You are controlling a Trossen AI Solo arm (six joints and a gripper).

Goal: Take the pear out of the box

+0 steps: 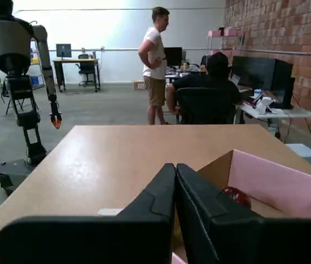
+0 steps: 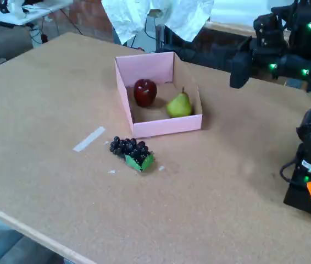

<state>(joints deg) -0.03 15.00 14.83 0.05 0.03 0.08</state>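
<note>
Tool (image 1: 176,181) seen closed in wrist view, fingers pressed together, nothing held; in fixed view it is held above the tabletop (image 2: 227,187), right of the box (image 2: 161,127), apart from it; pear (image 2: 179,105) lies inside box by its right wall, beside apple (image 2: 145,92); grapes (image 2: 131,150) lie outside, by box's front wall.

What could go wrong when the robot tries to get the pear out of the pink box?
The apple sits close beside the pear, so the fingers might bump it or grab it by mistake. The box is light cardboard with low walls; the gripper, now shut and well away from it, could catch a wall and drag the box. The pear is rounded and may slip or roll if pinched off-centre.
</note>
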